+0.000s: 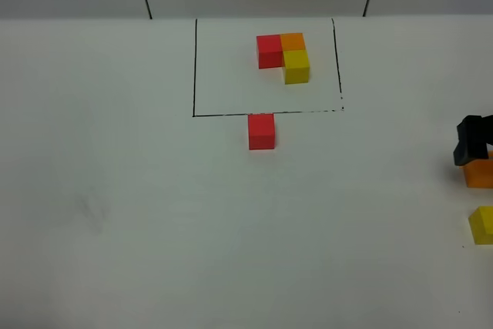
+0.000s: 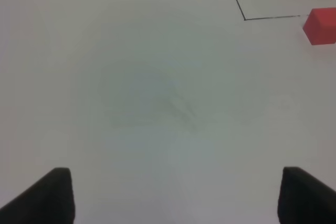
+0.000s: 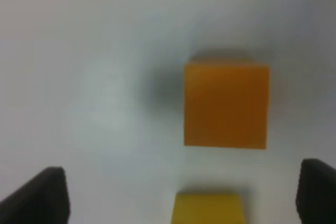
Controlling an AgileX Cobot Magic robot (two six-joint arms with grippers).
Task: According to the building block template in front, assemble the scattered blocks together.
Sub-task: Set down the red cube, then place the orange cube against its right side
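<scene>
Orange cube (image 3: 226,104) is the piece to take now, I judge. The right jaws stand wide apart over it, holding nothing, with the cube ahead of their tips and nearer one finger than the other. Before lowering, the gap should be centred on the cube and the fingers squared to two opposite flat faces, so that closing does not twist it or skate it across the counter (image 1: 154,229). Yellow cube (image 3: 209,207) lies close by the orange one, apart from it by a strip of counter, so the descent wants to be straight down with no sideways sweep. Well away from these jaws, toward the other arm, red cube (image 1: 261,130) sits just outside the drawn frame. Beyond it the template (image 1: 283,55) shows orange flush against red, and yellow against orange. Left jaws are also apart and empty over bare counter, well apart from the red cube.
</scene>
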